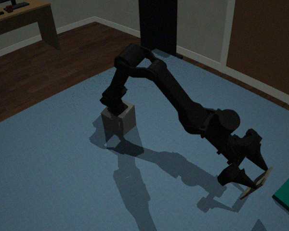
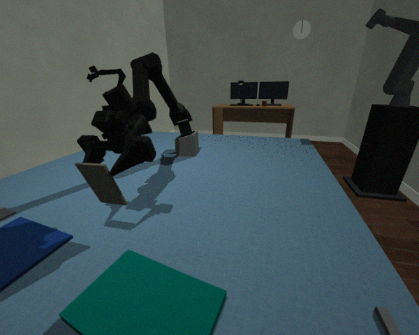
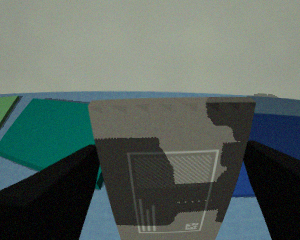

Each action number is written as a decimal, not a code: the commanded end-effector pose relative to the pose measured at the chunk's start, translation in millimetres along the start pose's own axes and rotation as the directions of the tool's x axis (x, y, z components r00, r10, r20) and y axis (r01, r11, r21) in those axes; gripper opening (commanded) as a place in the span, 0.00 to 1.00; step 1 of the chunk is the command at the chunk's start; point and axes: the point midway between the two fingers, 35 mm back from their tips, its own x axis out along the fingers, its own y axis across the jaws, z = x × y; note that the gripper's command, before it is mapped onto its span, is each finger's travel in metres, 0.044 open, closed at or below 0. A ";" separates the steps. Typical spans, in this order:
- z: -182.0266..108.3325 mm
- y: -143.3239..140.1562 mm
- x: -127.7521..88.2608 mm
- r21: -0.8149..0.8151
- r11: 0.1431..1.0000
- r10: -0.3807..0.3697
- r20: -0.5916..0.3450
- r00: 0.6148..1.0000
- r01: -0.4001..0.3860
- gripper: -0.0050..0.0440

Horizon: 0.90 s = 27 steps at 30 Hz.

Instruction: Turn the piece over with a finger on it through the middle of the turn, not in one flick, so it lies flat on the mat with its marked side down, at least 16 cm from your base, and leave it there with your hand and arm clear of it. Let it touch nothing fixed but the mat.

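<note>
Arm [image 1: 174, 92] rises from base, bends over at elbow, reaches far out & down, wrist low. Gripper [image 1: 260, 177] pitched fwd, fingers [image 1: 260, 161] spread wide, clamped on the edges of piece [image 2: 100, 183], held steeply tilted off the mat.

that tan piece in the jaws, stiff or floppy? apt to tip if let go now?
Likely stiff: the piece keeps straight edges, pinched by the gripper. Probably light, being thin. It stands steeply tilted over the mat, so released now it would likely topple flat.
</note>
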 end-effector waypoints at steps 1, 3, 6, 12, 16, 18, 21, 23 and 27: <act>-11.4 2.3 6.1 -0.011 1.000 0.007 0.023 1.000 -0.007 0.10; -11.5 2.4 8.7 -0.013 1.000 0.009 0.050 0.999 -0.008 0.10; -11.7 2.4 11.4 -0.014 1.000 0.010 0.076 0.997 -0.009 0.10; -5.6 1.6 8.5 -0.007 1.000 0.006 0.068 0.998 -0.006 0.10; -8.1 1.9 9.9 -0.010 1.000 0.008 0.073 0.997 -0.007 0.10; -9.4 2.1 10.6 -0.012 1.000 0.009 0.076 0.997 -0.008 0.10; -11.3 2.4 11.7 -0.014 1.000 0.010 0.080 0.997 -0.009 0.10; -11.9 2.5 12.0 -0.014 1.000 0.010 0.082 0.997 -0.009 0.10; -17.7 1.1 14.7 -0.008 1.000 0.006 0.084 0.996 -0.006 0.10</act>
